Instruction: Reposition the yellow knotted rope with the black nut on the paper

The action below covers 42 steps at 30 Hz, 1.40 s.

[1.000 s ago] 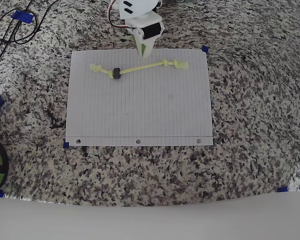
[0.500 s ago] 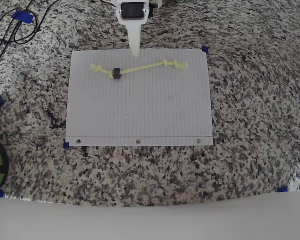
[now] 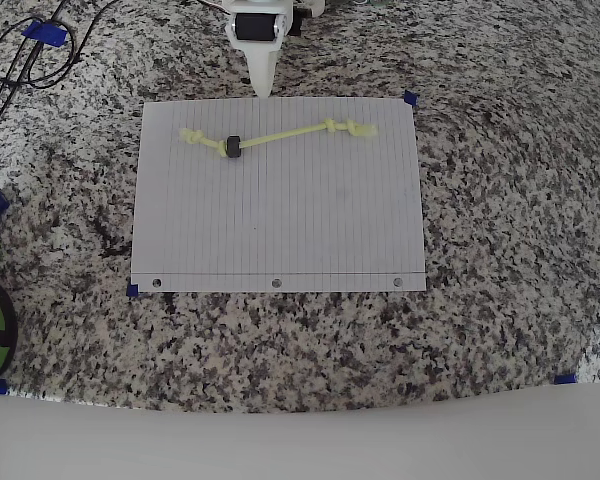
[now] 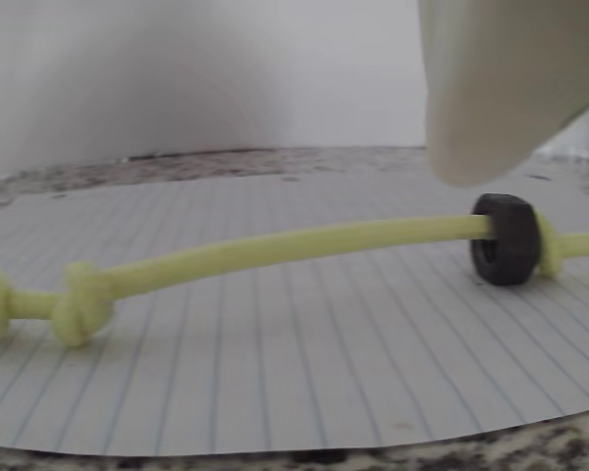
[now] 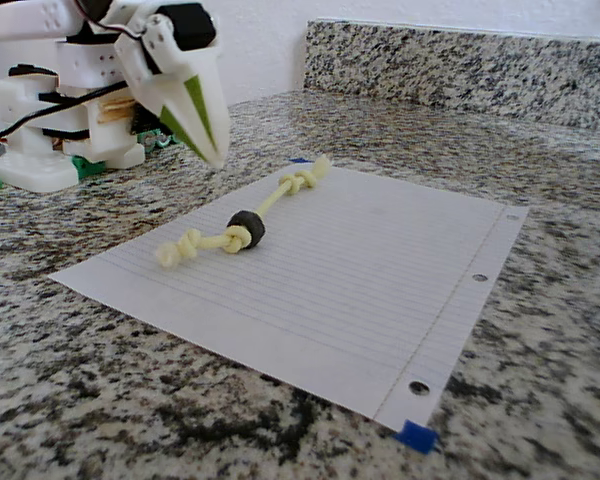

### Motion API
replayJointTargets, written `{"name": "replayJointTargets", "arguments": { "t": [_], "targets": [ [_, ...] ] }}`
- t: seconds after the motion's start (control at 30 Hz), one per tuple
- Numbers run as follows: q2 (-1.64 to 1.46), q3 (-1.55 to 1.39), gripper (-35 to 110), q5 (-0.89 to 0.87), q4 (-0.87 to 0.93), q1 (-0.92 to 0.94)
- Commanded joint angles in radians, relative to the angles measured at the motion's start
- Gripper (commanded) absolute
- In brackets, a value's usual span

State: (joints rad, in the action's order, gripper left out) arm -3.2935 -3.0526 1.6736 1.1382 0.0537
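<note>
White-and-green two-finger gripper [image 3: 261,88] hangs just off the far edge of the white lined sheet of paper [image 3: 280,230], its tips pinched together to a point, empty and touching nothing. On that sheet's far strip lies the thin pale yellow knotted rope [image 3: 280,136], the small black nut [image 3: 232,147] threaded near its left knot in the overhead view. Compared with half a second back, the gripper has pulled away from the rope, which lies unmoved.

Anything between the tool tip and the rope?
Nothing: bare paper separates the tool from the yellow knotted rope in the overhead view.
</note>
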Motion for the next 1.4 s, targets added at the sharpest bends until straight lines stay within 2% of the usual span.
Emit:
{"name": "replayJointTargets", "arguments": {
  "t": [0.0,0.3,0.67,1.37],
  "targets": [
    [-0.046,-0.011,0,0.009,0.018,0.041],
    [-0.106,-0.078,0,0.000,0.080,0.051],
    [-0.114,-0.097,0,-0.002,0.077,-0.034],
    [-0.115,-0.097,0,0.008,0.077,-0.029]
  ]
}}
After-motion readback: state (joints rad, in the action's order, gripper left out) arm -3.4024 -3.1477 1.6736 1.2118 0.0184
